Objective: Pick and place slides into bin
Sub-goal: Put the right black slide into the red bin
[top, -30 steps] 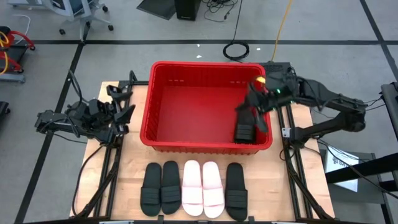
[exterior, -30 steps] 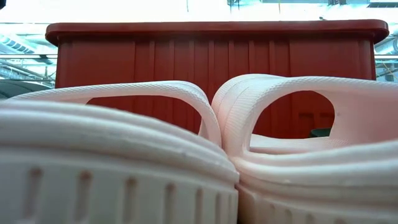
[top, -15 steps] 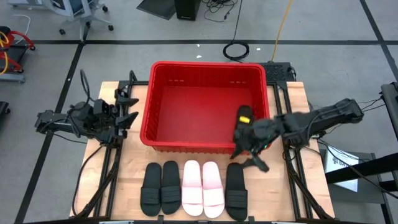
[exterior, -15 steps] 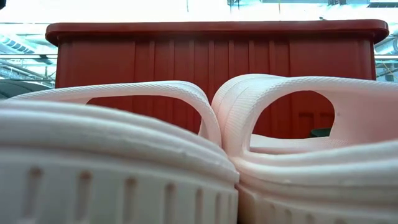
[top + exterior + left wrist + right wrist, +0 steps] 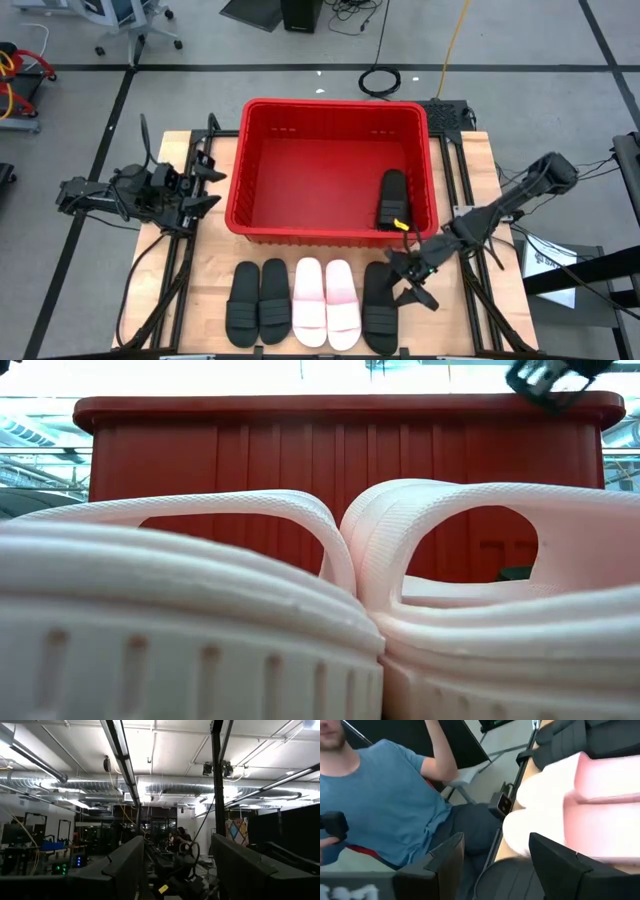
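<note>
The red bin [image 5: 330, 135] stands at the table's middle, and one black slide [image 5: 392, 197] lies on its floor by the right wall. Five slides lie soles down in a row near the front edge: two black [image 5: 243, 300] [image 5: 274, 298], two white [image 5: 308, 300] [image 5: 341, 302] and one black [image 5: 379, 306]. My right gripper [image 5: 407, 280] hangs open just right of that last black slide, touching nothing. It also shows in the low view [image 5: 545, 380], and its wrist view shows a white slide [image 5: 580, 815]. My left gripper [image 5: 212, 182] waits open left of the bin, tilted upward [image 5: 177, 865].
A person in a blue shirt [image 5: 385, 800] sits beyond the table's near edge, seen in the right wrist view. In the low view the two white slides [image 5: 200, 610] fill the foreground, with the bin's near wall [image 5: 340, 460] behind them. Bare table lies between bin and row.
My right gripper has swung out from over the bin's near right corner, across the near wall, toward the table's near edge and down, rolling as it went, to beside the rightmost black slide. The black slide stays in the bin. My left gripper has rolled in place.
</note>
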`<action>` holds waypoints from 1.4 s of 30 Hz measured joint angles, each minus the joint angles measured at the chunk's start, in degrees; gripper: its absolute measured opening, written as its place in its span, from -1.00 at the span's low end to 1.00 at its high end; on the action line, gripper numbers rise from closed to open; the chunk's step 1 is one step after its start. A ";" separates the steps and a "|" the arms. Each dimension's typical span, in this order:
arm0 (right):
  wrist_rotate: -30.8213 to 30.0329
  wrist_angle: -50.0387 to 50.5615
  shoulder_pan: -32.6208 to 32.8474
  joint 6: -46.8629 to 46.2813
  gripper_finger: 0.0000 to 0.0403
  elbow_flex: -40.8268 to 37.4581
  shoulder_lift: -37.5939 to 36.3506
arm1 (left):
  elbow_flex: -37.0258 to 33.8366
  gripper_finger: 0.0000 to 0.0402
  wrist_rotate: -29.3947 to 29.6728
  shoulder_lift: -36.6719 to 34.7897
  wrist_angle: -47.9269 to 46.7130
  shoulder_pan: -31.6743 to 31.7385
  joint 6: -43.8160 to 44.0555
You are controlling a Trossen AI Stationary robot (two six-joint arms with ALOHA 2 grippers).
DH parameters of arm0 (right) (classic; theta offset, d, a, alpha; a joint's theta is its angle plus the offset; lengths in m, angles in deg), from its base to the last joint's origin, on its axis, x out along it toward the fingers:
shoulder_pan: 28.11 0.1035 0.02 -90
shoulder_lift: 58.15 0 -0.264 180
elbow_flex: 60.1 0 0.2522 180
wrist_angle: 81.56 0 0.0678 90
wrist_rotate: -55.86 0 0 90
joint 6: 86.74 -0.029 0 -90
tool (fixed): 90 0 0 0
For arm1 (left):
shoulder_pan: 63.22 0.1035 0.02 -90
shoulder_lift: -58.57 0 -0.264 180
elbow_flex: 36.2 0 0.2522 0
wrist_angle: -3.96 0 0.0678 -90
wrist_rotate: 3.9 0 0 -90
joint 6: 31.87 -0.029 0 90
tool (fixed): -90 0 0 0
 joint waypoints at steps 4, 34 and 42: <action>-4.79 -0.09 3.70 0.32 0.06 -0.13 1.10 | 0.00 0.20 0.11 -0.02 -0.06 0.01 0.13; -4.34 3.32 6.46 -10.18 0.05 -0.17 19.46 | 0.00 0.20 0.59 0.00 -0.04 0.01 0.01; -1.84 0.10 6.54 -11.66 0.03 -0.15 21.10 | 0.00 0.20 0.59 0.00 -0.06 0.02 -0.02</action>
